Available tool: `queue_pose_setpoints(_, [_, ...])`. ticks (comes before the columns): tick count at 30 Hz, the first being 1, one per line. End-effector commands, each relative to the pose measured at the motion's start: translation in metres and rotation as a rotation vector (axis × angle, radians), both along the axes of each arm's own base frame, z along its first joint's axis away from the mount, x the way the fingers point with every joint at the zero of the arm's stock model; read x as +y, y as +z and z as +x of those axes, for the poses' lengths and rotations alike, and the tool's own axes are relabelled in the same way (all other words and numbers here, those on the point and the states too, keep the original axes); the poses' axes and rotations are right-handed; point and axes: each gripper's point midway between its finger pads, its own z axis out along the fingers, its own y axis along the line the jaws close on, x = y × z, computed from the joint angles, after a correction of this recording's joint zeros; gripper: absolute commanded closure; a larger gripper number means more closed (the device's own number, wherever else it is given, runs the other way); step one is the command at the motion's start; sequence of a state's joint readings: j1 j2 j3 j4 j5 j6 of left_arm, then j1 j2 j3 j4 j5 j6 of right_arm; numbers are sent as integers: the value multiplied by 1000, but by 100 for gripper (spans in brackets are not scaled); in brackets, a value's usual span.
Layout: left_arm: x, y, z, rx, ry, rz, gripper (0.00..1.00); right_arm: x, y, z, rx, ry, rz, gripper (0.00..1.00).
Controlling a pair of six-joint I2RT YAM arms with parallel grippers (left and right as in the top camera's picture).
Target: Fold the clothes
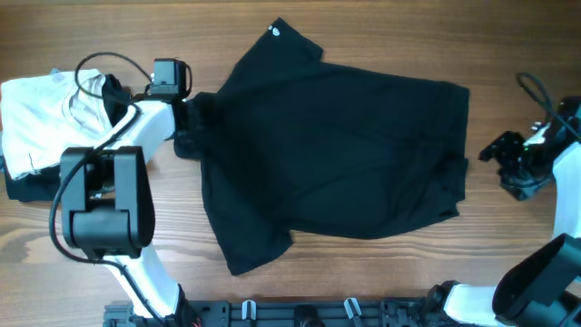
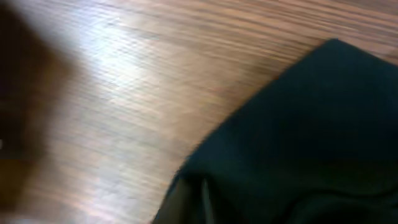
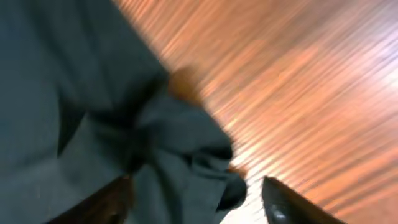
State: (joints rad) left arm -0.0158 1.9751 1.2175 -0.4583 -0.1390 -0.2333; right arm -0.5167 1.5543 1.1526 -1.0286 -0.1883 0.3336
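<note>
The black T-shirt [image 1: 336, 154] lies spread across the middle of the table, with a sleeve at the top bearing a small white logo [image 1: 275, 33] and a flap pointing to the front left. My left gripper [image 1: 192, 123] sits at the shirt's left edge, where the fabric is bunched, and looks shut on it. In the left wrist view the shirt [image 2: 298, 143] fills the lower right and hides the fingers. My right gripper [image 1: 505, 162] is open, just right of the shirt and apart from it. The right wrist view shows the shirt's crumpled edge [image 3: 180, 162] in front of the spread fingers [image 3: 199, 205].
A folded white garment [image 1: 36, 113] lies at the far left, on top of a folded black one [image 1: 23, 186]. The left arm's base [image 1: 207, 312] stands at the front left. Bare wooden table [image 1: 381, 282] lies around the shirt.
</note>
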Motion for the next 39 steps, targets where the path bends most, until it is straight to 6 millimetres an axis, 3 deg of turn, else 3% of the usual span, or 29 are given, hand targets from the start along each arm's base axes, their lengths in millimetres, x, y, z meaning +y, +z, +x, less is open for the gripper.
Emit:
queue_pose_setpoints(1, [2, 42, 4, -102, 45, -39, 79, 67, -25, 3, -43, 317, 161, 30])
queue_pose_setpoints(3, [1, 61, 5, -144, 43, -44, 71, 88, -39, 10, -73, 369, 164, 30])
queue_pose_setpoints(4, [0, 69, 6, -162, 38, -52, 68, 84, -54, 10, -37, 265, 112, 30])
queue_pose_setpoints(8, [-30, 77, 5, -168, -91, -181, 67, 68, -92, -29, 124, 141, -16, 27])
queue_pose_setpoints(10, [-33, 77, 5, -170, -101, -190, 67, 61, -101, -42, 168, 73, -52, 34])
queue_pose_setpoints(13, [-40, 78, 8, -181, -146, -188, 67, 69, -115, -34, 86, 79, -23, 50])
queue_pose_setpoints(15, [-53, 77, 6, -173, -225, -180, 68, 87, -113, -23, -5, 234, 51, 88])
queue_pose_setpoints(16, [-60, 74, 5, -161, -260, -172, 68, 81, -112, -29, 38, 214, 29, 96])
queue_pose_setpoints(18, [-78, 61, 1, -127, -345, -156, 68, 54, -100, -48, 162, 104, -75, 96])
queue_pose_setpoints(21, [-88, 37, 2, -88, -387, -140, 68, 18, -60, -86, 332, -185, -194, 96])
queue_pose_setpoints(22, [-89, 28, 4, -80, -387, -140, 68, 16, -55, -92, 342, -236, -184, 92])
queue_pose_setpoints(23, [-89, 20, 4, -70, -386, -141, 69, 15, -53, -97, 349, -268, -179, 77])
queue_pose_setpoints(25, [-89, 7, 4, -49, -385, -143, 69, 18, -53, -102, 369, -276, -153, 19])
queue_pose_setpoints(26, [-89, 3, 3, -41, -384, -143, 68, 22, -53, -104, 379, -274, -137, 12])
queue_pose_setpoints(28, [-89, 0, 3, -36, -384, -144, 68, 19, -54, -98, 350, -280, -141, 7])
queue_pose_setpoints(29, [-89, 1, 4, -41, -385, -145, 71, 17, -55, -85, 293, -249, -134, 6])
queue_pose_setpoints(31, [-95, 16, 7, -74, -404, -161, 72, 39, -48, -20, -22, 114, -12, 20])
queue_pose_setpoints(32, [-96, 26, 8, -93, -407, -160, 72, 54, -37, 1, -155, 242, 43, 25])
queue_pose_setpoints(33, [-97, 49, 13, -151, -411, -156, 72, 61, -22, 23, -283, 253, 82, 27])
queue_pose_setpoints(36, [-112, 84, 25, -272, -457, -218, 71, 54, -19, 40, -331, 192, 70, 26])
queue_pose_setpoints(39, [-129, 74, 26, -271, -503, -293, 71, 49, -37, 36, -268, 176, 64, 15])
